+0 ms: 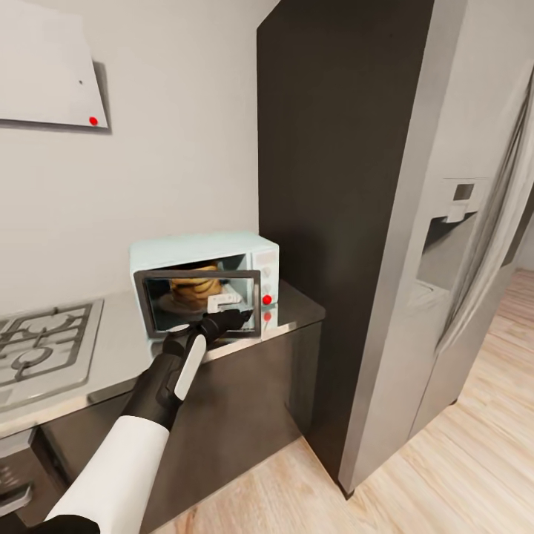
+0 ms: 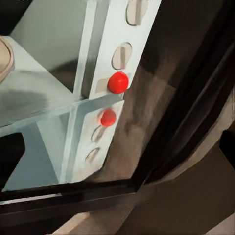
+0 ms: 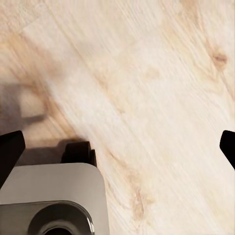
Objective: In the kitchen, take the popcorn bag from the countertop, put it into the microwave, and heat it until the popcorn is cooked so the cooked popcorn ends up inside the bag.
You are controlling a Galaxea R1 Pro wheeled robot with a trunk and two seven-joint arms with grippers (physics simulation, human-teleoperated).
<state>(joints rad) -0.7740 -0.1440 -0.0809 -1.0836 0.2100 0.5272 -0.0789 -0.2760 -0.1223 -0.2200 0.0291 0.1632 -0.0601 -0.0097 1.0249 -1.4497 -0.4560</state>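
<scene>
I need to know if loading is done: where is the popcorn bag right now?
In the head view, the popcorn bag stands inside the microwave on the countertop, behind its part-open door, with the left gripper at the door's front.

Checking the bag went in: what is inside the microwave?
Inside the microwave stands the tan popcorn bag, seen above and through the partly closed glass door. Its base is blurred by reflections, and the left gripper covers the door's lower edge.

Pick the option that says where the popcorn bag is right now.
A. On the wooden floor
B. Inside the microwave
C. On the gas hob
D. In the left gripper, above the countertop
B. In the head view the tan popcorn bag sits within the pale blue microwave, behind its half-open door, with the left gripper at that door.
</scene>
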